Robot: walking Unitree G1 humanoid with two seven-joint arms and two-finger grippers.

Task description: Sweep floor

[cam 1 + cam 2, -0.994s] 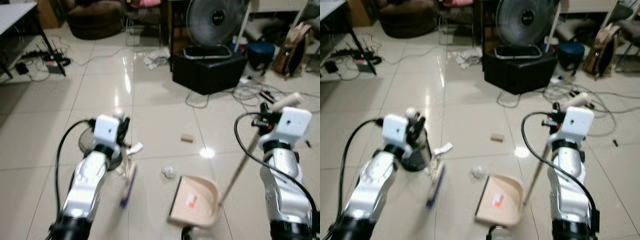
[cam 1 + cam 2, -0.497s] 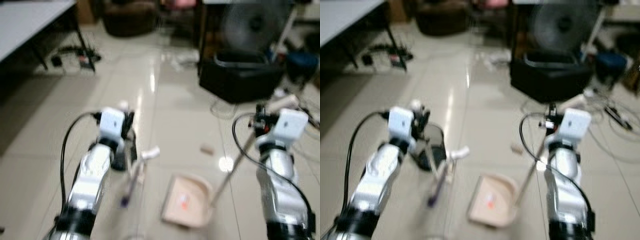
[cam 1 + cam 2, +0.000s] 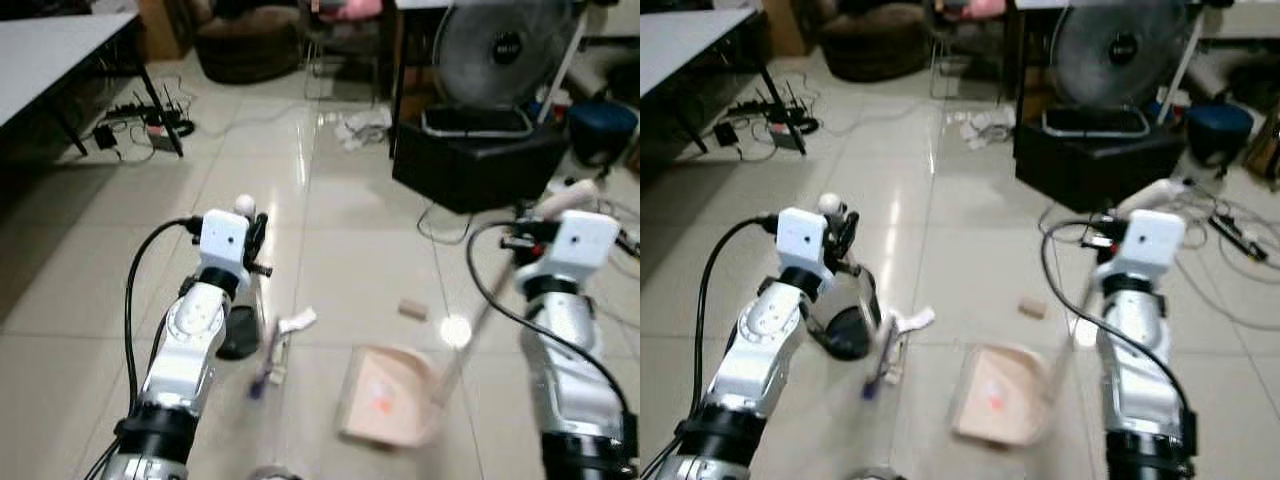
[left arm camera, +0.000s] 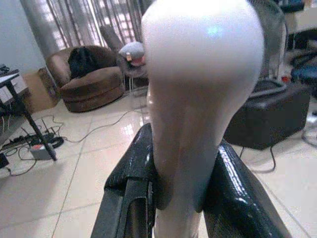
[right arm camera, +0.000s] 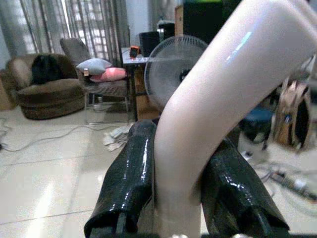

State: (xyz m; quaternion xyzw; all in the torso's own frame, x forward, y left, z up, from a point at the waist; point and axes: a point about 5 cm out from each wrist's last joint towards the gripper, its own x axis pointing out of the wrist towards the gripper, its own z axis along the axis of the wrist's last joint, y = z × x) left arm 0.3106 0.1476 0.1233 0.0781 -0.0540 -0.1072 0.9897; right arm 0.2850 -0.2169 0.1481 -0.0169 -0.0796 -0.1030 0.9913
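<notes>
Between left gripper (image 4: 181,198) fingers, clamped broom handle (image 4: 198,99); right gripper (image 5: 181,198) around dustpan handle (image 5: 208,114).

Blurred broom (image 3: 265,355) slants beside a beige dustpan (image 3: 385,395), apparently flat on tiles.

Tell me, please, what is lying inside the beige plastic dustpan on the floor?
On the pan of the beige plastic dustpan lies one small orange-red mark, too blurred to tell scrap from sticker. The small tan block lies on the tiles beyond it, not inside.

The glossy tiled floor (image 3: 340,215) carries a beige dustpan (image 3: 385,397), a small block (image 3: 411,309), cables (image 3: 440,225) and a black box (image 3: 478,160).
</notes>
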